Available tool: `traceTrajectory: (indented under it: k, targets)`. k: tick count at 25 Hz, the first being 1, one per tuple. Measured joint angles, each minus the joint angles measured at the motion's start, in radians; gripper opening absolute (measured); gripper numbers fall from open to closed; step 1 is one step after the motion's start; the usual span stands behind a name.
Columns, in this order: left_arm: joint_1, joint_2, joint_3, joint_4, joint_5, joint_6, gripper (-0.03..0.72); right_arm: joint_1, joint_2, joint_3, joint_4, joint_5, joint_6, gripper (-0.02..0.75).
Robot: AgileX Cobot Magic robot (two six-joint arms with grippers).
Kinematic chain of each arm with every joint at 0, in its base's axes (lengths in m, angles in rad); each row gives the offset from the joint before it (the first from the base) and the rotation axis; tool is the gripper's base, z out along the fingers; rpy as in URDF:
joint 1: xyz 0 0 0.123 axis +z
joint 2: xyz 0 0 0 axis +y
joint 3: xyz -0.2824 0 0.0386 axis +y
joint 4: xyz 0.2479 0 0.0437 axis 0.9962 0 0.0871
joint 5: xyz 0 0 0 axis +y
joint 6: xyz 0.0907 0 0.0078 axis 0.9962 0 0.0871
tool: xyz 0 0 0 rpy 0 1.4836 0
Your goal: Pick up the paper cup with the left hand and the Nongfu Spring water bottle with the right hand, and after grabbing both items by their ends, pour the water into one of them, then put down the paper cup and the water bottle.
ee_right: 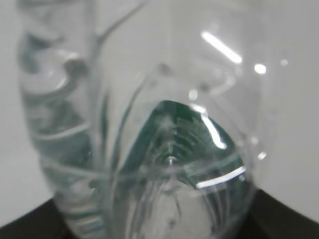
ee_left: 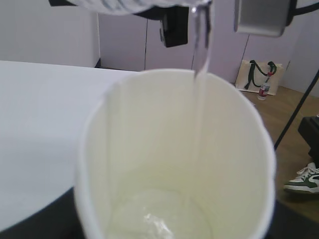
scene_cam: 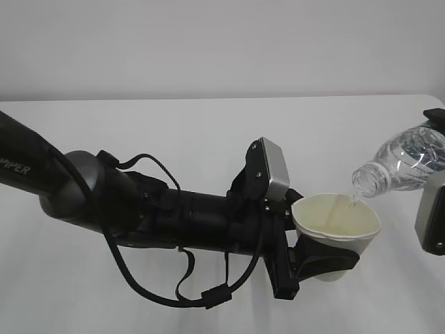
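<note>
Nearest the exterior camera, the left hand point(scene_cam: 306, 261) reaches in from the left, its tool clamped on the lower body of the paper cup point(scene_cam: 336, 226), which it holds clear of the white table point(scene_cam: 208, 132) with the mouth up and leaning a little toward the right. The left wrist view looks at a slant into that cup: the cream inside is wet, and a shallow pool of water point(ee_left: 159, 219) lies at the bottom, so the cup looks far from full.

Just beyond and above the cup's right rim, the Nongfu Spring water bottle point(scene_cam: 403, 165) lies tipped, its long axis running from upper right down to its capless neck at the rim. A thin stream drops from the neck inside the far wall of the cup. The bottle's base end goes out of frame with the right hand, whose grey box point(scene_cam: 431, 216) shows at the edge; the right wrist view shows the bottle filling the tool's reach, gripped near its base.

Pouring is under way; righting the bottle means swinging the neck up and away to the right of the cup
</note>
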Motion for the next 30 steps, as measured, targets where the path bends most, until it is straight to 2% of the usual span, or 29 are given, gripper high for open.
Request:
traceTrajectory:
  k: [30]
  targets:
    - [0.000,0.000,0.000,0.004,0.000,0.000,0.426,0.000,0.000,0.000,0.000,-0.002,-0.004,0.438]
